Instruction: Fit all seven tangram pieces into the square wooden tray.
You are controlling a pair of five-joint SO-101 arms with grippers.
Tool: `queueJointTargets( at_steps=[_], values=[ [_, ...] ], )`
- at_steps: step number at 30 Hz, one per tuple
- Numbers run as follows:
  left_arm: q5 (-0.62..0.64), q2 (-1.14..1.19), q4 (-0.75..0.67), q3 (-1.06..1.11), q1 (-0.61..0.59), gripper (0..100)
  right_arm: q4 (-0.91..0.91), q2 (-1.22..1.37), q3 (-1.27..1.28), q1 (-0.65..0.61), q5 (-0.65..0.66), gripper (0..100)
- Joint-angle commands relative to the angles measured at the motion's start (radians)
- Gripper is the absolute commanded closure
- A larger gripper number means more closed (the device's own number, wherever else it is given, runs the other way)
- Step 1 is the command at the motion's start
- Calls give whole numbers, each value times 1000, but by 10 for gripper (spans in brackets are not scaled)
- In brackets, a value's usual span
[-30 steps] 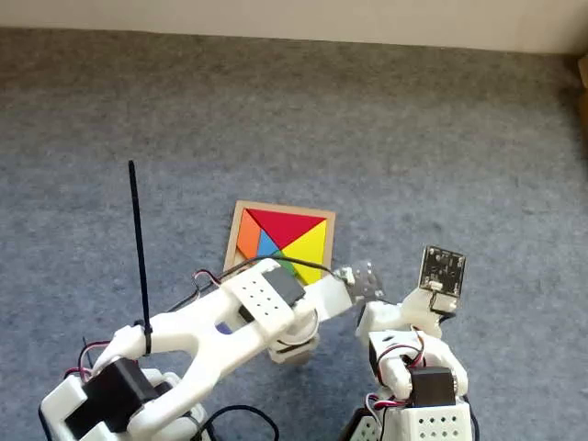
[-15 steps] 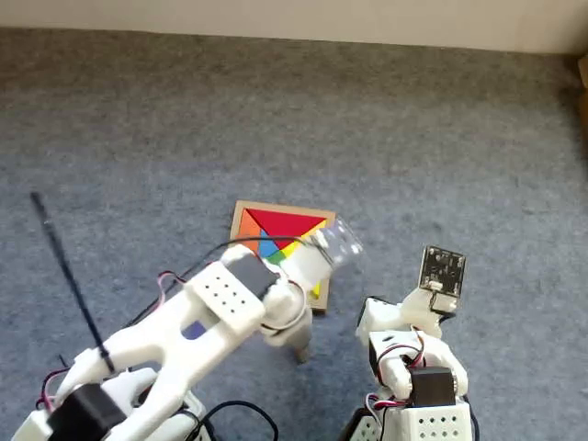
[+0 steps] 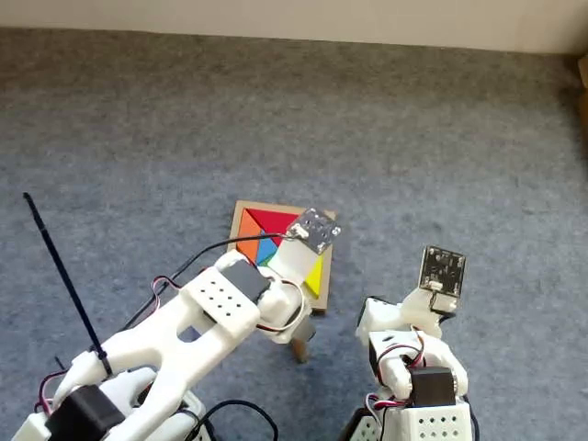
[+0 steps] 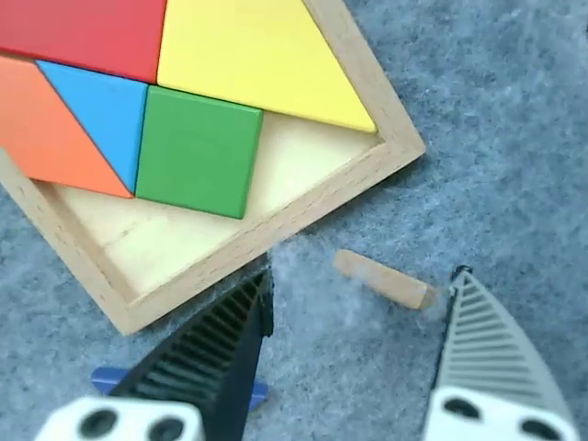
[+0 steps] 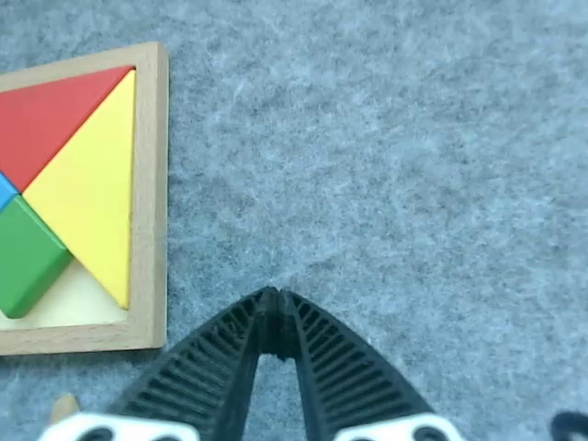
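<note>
A grey carpeted bench fills the high view. The left arm stretches from the lower left of the frame to the centre, and the right arm sits folded at the lower right. The square wooden tray lies at the centre of the frame, partly under the left arm's wrist. It holds a red triangle, a yellow triangle, an orange piece, a green square and a blue triangle, all packed edge to edge, with bare tray floor beside the green square. The left pincer hangs spread wide just outside the tray's rim, its jaws either side of a plain wooden piece lying on the bench. A small blue piece peeks from behind the dark jaw. The right pincer is closed and empty over the bench, beside the tray.
</note>
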Motion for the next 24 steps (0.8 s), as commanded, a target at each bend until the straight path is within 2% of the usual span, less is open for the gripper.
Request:
queueJointTargets(
  at_steps=[1,16,24],
  values=[
    [9,-33,-32,-2,-8,709,-36,-15,157,13,6,991],
    [5,-21,-37,30,31,709,-36,-15,157,13,6,991],
    [9,251,-58,-67,31,711,-36,-15,157,13,6,991]
  ],
)
